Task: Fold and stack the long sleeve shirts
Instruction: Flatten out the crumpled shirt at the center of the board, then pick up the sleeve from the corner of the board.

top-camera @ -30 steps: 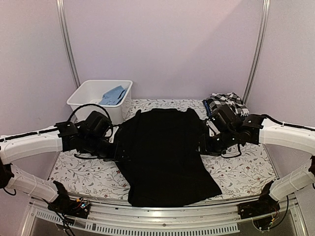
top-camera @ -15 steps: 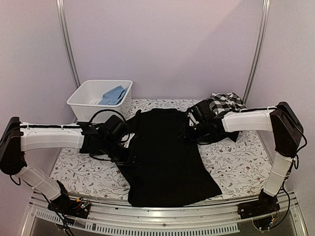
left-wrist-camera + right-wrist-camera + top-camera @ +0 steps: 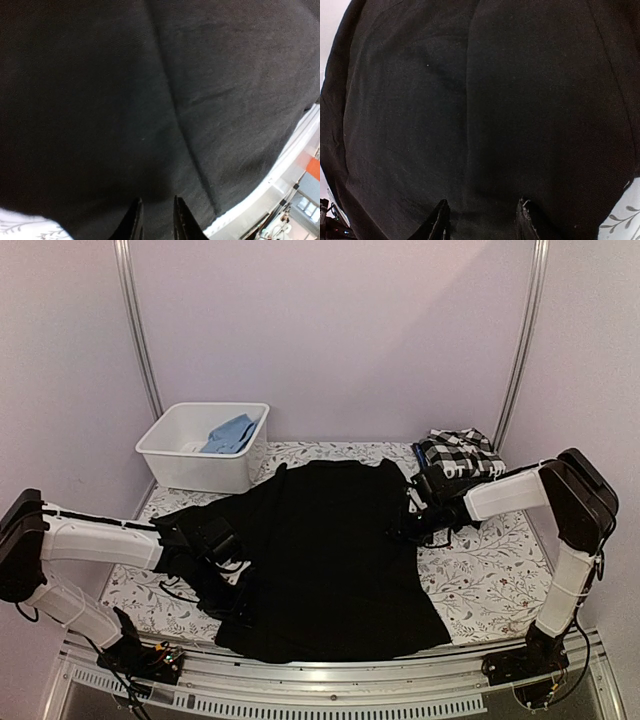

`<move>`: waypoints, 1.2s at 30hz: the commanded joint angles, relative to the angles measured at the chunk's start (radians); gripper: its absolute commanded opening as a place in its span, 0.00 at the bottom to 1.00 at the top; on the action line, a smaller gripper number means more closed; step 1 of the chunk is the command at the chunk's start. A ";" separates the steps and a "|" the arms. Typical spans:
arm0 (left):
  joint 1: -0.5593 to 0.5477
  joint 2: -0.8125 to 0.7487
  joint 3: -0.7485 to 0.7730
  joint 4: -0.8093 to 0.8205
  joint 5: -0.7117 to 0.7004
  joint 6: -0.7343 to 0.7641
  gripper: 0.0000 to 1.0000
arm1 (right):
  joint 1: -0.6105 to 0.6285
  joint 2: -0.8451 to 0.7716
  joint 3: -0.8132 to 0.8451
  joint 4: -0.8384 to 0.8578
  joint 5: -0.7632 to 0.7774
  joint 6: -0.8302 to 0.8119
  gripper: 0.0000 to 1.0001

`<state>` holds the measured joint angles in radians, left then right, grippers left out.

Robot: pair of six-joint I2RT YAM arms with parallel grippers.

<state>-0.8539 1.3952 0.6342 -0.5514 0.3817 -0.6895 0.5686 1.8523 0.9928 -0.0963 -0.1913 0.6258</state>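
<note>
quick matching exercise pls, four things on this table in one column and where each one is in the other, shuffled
1. black shirt
2. checked shirt
3. white bin
4. blue cloth

A. inside the bin
B. far right corner of the table
C. spread out mid-table
D. far left corner of the table

Pairs: 1-C, 2-B, 3-D, 4-A

left end effector [image 3: 157,220]: only fingertips in wrist frame, rest cut by bottom edge; grip on black shirt [image 3: 150,100] unclear
right end effector [image 3: 482,220]: tips only, rest cut off
checked shirt [image 3: 462,452]: near edge behind right arm [image 3: 500,495]
blue cloth [image 3: 230,433]: lower part hidden by bin [image 3: 190,468] wall
</note>
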 commanded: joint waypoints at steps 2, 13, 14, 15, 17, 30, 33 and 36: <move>-0.014 0.017 -0.007 -0.015 -0.004 -0.035 0.16 | -0.075 -0.021 -0.073 -0.017 0.002 -0.040 0.44; -0.015 0.003 0.041 -0.013 -0.042 -0.055 0.14 | -0.156 -0.046 -0.097 -0.064 0.023 -0.108 0.45; -0.014 -0.007 0.060 -0.025 -0.069 -0.058 0.14 | -0.156 -0.051 -0.093 -0.074 0.018 -0.115 0.46; -0.011 -0.018 0.083 -0.044 -0.105 -0.060 0.14 | -0.154 -0.057 -0.088 -0.086 0.017 -0.120 0.46; 0.008 -0.038 0.127 -0.072 -0.185 -0.062 0.14 | -0.140 -0.076 -0.074 -0.103 0.025 -0.133 0.47; 0.426 -0.178 0.160 -0.026 -0.529 -0.032 0.34 | 0.028 -0.189 0.078 -0.199 0.113 -0.161 0.57; 0.534 -0.188 0.139 -0.001 -0.581 -0.016 0.36 | 0.046 -0.211 0.090 -0.203 0.111 -0.168 0.58; 0.652 -0.201 0.099 0.038 -0.577 -0.026 0.35 | 0.066 -0.248 0.092 -0.203 0.108 -0.172 0.58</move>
<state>-0.3187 1.2198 0.7864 -0.5621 -0.1261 -0.7265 0.6147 1.6623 1.0607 -0.2760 -0.1028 0.4706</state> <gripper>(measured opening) 0.358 0.579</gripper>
